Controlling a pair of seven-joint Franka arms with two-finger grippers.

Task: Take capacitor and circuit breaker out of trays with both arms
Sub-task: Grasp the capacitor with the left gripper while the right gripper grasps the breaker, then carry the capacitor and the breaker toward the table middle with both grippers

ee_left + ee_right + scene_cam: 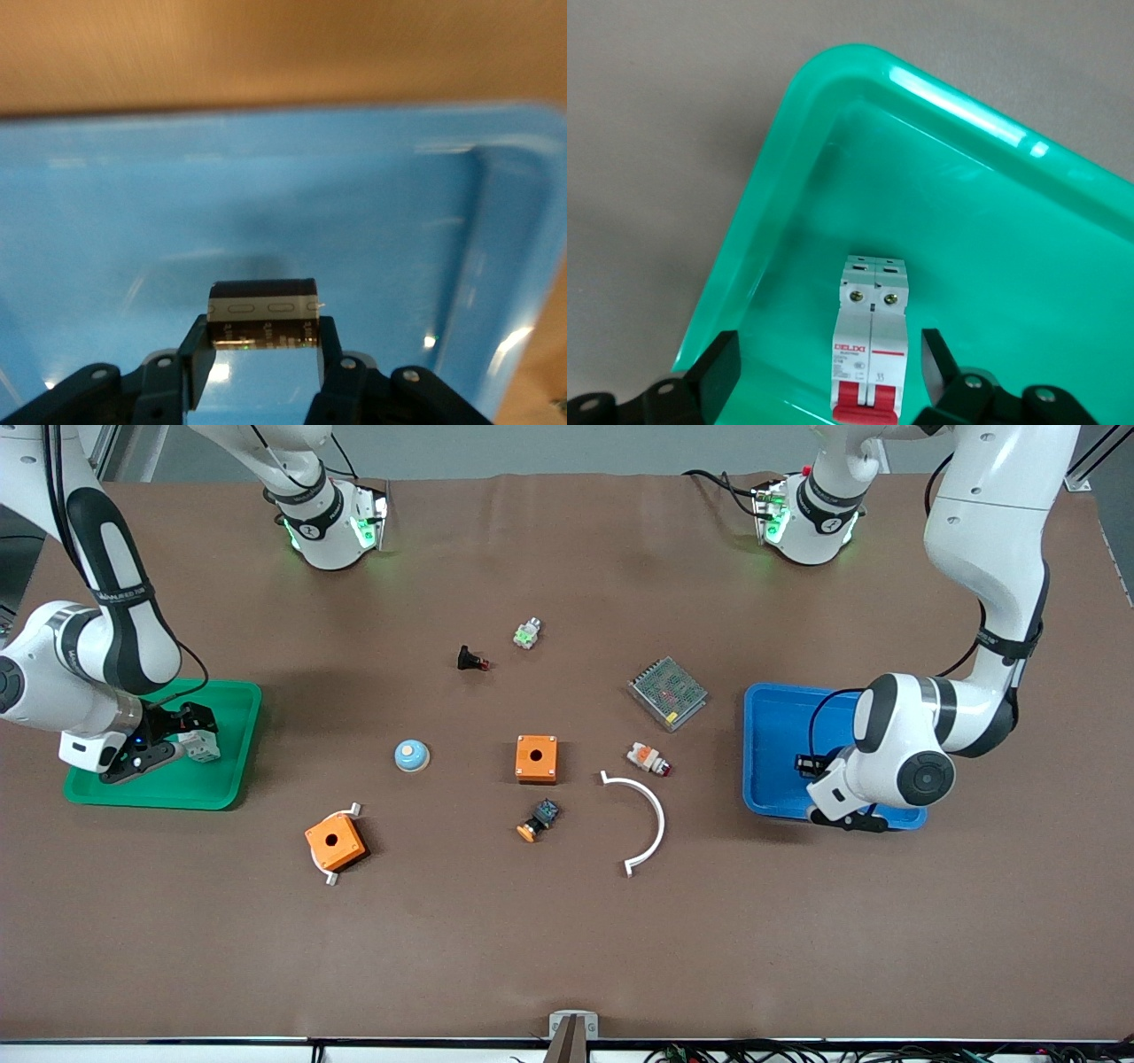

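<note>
My left gripper (811,765) is over the blue tray (769,722), shut on the capacitor (263,312), a small dark block. In the left wrist view my left gripper (263,340) holds it by both ends, just above the tray floor (292,195). My right gripper (188,735) is above the green tray (232,713), open. In the right wrist view the white-grey breaker (868,350) with its red switch lies on the tray floor (992,266) below the spread fingers of my right gripper (829,351), apart from both. The breaker (203,746) also shows in the front view.
Between the trays lie two orange boxes (536,758) (335,841), a white curved piece (654,824), a blue dome (411,755), a mesh-covered unit (667,692), a black-and-blue button (539,820), a white-and-orange cylinder (648,759), a small black part (470,660) and a white-green part (527,633).
</note>
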